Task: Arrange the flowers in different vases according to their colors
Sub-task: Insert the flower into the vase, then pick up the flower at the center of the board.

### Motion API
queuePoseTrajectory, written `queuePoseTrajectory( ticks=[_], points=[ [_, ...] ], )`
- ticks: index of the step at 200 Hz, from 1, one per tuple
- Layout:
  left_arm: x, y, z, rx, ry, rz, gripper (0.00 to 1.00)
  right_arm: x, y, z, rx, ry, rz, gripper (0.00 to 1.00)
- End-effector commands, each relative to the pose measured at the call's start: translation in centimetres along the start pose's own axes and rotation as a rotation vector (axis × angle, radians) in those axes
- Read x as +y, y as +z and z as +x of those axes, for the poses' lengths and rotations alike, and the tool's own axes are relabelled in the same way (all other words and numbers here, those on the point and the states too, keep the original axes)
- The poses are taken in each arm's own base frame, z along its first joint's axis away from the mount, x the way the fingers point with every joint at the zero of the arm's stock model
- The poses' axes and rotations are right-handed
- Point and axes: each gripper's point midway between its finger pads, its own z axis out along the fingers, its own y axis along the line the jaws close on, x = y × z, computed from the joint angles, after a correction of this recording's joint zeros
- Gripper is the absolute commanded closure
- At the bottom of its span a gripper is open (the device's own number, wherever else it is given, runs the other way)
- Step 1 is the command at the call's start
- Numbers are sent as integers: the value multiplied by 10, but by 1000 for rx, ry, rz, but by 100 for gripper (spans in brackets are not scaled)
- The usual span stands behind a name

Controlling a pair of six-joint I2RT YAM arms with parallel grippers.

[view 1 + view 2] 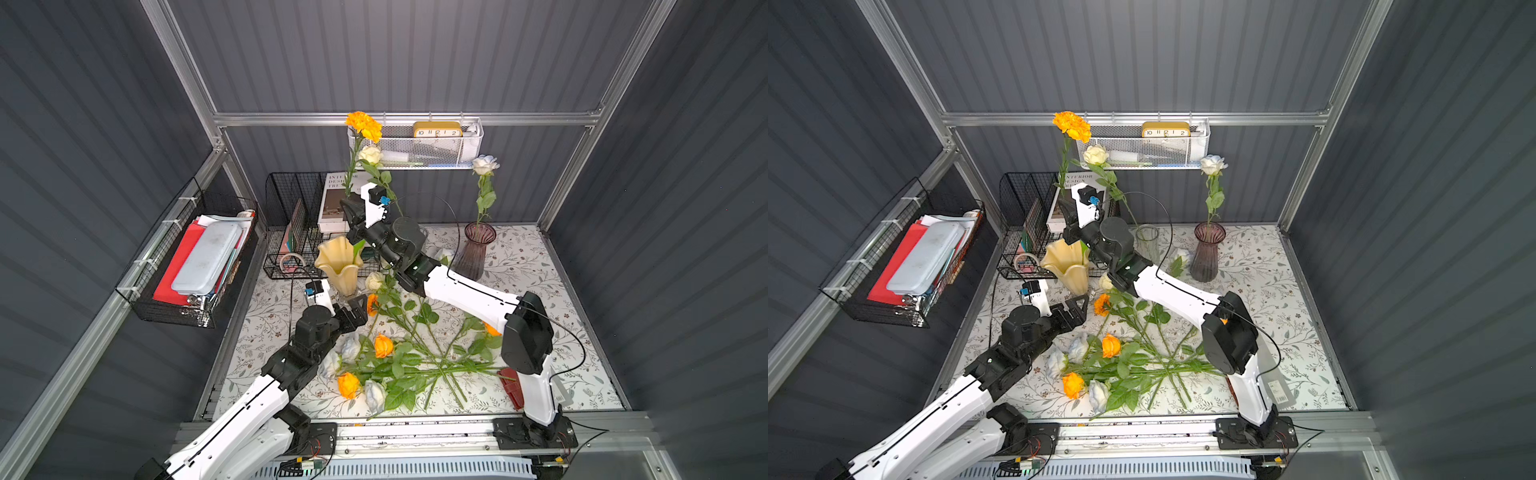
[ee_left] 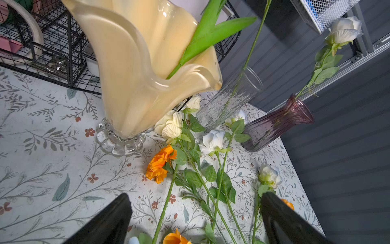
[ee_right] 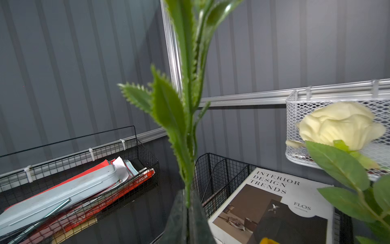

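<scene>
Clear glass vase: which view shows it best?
The left wrist view: the clear glass vase shows nearly whole, close up. In a top view the right arm covers part of it. The right wrist view misses it.

Table (image 1: 552, 286): floral cloth covers the whole top. Standing on it along the back are a pale yellow vase (image 1: 338, 266) on a clear glass foot, a clear glass vase (image 1: 1147, 243) near it, and a purple vase (image 1: 473, 253) well apart toward the far corner. Black wire rack (image 1: 291, 216) sits in the other back corner, just behind the yellow vase. Loose flowers (image 1: 399, 361) lie in a crossed heap from mid-table to the front edge, stems overlapping: orange roses (image 1: 383, 345), white roses (image 1: 374, 395), a marigold (image 1: 372, 304). Cream rose (image 1: 374, 281) lies near the yellow vase's foot. Red flat item (image 1: 512, 388) near the front edge, partly hidden.
</scene>
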Motion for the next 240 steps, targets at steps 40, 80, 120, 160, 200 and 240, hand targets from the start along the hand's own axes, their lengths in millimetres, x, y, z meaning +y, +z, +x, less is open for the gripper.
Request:
queuePoseTrajectory(
  ticks=[40, 80, 120, 160, 200, 240],
  points=[
    [3, 2, -1, -12, 23, -17, 1, -17, -33, 33, 111, 0, 48, 10],
    [0, 3, -8, -21, 46, -24, 1, -18, -98, 22, 324, 19, 46, 7],
    [0, 5, -7, -24, 43, -18, 1, -31, -202, 80, 680, 132, 99, 9],
    [-1, 11, -4, -12, 32, -9, 1, -40, -277, 161, 980, 211, 157, 19],
    [-1, 9, -6, -17, 35, -15, 1, -50, -305, 213, 1257, 207, 190, 37],
    [3, 9, -1, -10, 27, -20, 1, -63, -317, 251, 1388, 239, 213, 50]
  ],
)
